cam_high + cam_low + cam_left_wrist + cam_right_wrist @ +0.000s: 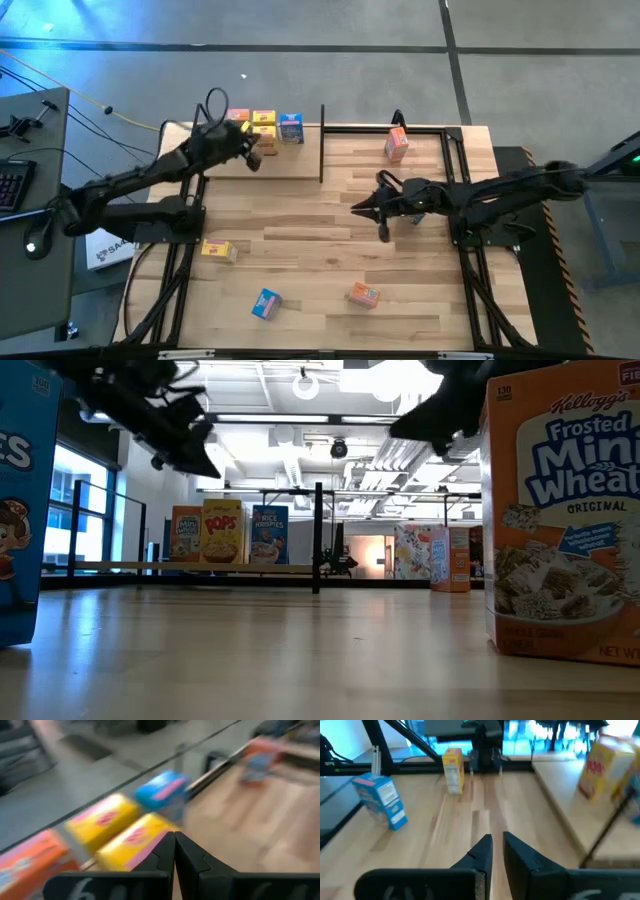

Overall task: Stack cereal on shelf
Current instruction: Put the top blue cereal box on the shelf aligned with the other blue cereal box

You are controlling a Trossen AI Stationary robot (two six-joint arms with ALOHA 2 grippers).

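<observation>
Left pincer (252, 158): fingers pressed together, nothing held, hanging above the shelf board, right at the left side of the front yellow box. On the shelf board: an orange-pink box (238, 117), two yellow boxes (264, 128) close together, and a blue box (291, 128) at their 3 o'clock, all standing upright in the low view. Loose on the bench (320, 260), toward the 6 o'clock edge in the high view: a yellow box (219, 249), a blue box (266, 303), an orange-pink box (364, 295), standing upright. Right pincer (384, 232): fingers almost together, a thin gap between them, empty, above the bench centre. From the right pincer: orange-pink floor box at 6 o'clock and nearest, blue at 8 o'clock, yellow at 9 o'clock; upright orange-pink box (396, 144) at 12 o'clock beside the black frame. Judged: right arm nearer to the loose orange-pink box, left arm nearer to the yellow one. Long axes of the loose boxes angled to the bench edges; exact headings not readable. Pincer to be spread before any grasp.
</observation>
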